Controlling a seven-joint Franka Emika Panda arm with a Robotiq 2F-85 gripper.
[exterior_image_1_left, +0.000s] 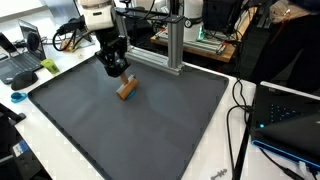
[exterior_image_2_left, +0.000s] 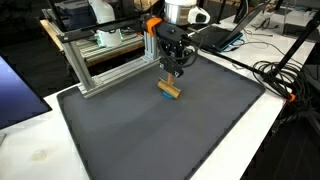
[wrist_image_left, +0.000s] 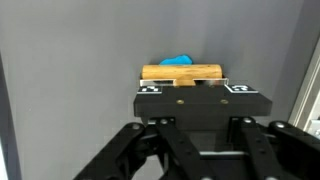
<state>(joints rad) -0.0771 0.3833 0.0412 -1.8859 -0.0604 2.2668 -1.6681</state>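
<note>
Wrist view looks down past the gripper (wrist_image_left: 196, 92) onto the dark grey mat (wrist_image_left: 70, 60) and a T-shaped wooden tool held by its handle, with something blue (wrist_image_left: 180, 61) showing just behind it at twelve o'clock; what that blue thing is cannot be told. The fingers are only partly closed, gripping the tool's handle. In both exterior views the gripper (exterior_image_1_left: 117, 68) (exterior_image_2_left: 173, 68) hangs straight down, holding the tool toward the far part of the mat (exterior_image_1_left: 130, 130) (exterior_image_2_left: 150, 135), near the aluminium frame (exterior_image_1_left: 160, 55) (exterior_image_2_left: 105, 65) at about twelve o'clock. I see no bowl, box or other container on the mat.
</note>
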